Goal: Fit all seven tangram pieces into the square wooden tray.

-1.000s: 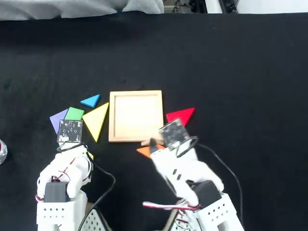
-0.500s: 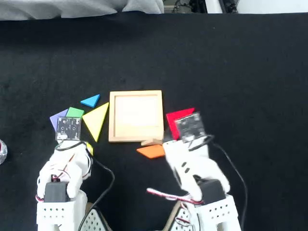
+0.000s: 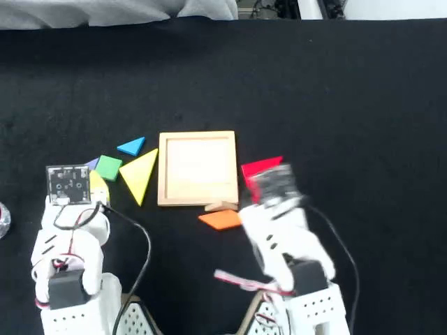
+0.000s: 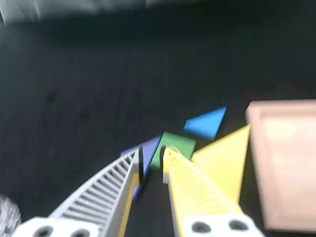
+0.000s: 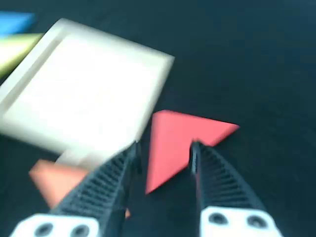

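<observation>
Your high camera looks down over the whole tabletop (image 3: pixel 349 105), with the arm bases at its near edge. Each wrist camera sits low and close behind its own gripper, the left gripper (image 4: pixel 151 158) or the right gripper (image 5: pixel 164 148), and faces the far edge. All three views share the tray (image 3: pixel 197 135).

1. scanning for print now: nothing readable anywhere.
2. square wooden tray (image 3: pixel 162 167) — bare wood, no lettering.
3. yellow triangle (image 3: pixel 142 178) and red triangle (image 3: pixel 253 168) — flat colour, no marks.
4. small dark board (image 3: pixel 68 183) atop the left arm (image 3: pixel 70 244): pale specks on it, too small to read.
</observation>
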### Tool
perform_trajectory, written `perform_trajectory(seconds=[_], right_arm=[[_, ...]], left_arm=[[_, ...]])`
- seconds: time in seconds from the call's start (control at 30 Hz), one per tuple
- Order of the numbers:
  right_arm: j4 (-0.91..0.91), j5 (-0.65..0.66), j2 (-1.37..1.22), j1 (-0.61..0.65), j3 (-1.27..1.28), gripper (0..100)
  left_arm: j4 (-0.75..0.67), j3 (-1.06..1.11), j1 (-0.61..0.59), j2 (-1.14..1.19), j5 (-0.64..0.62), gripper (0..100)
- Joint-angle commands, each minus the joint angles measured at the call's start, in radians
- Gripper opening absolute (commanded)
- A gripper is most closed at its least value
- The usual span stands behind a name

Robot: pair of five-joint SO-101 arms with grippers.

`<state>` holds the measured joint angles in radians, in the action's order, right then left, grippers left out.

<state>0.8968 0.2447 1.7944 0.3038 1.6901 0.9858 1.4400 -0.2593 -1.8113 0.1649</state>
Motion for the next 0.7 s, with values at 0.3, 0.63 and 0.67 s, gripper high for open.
perform_trajectory(seconds=[0.3, 0.63, 0.67], right_arm=[[0.049, 0.127, -0.068, 0.081, 0.002, 17.4], [0.018, 0.127, -0.127, 0.121, 0.005, 17.4], [0.02, 0.127, -0.127, 0.12, 0.005, 17.4]], left_arm=[[0.187, -0.288, 0.246, 0.367, 0.018, 10], [0.187, -0.656, 0.243, 1.065, 0.011, 10], [0.187, -0.68, 0.242, 1.129, 0.011, 10]])
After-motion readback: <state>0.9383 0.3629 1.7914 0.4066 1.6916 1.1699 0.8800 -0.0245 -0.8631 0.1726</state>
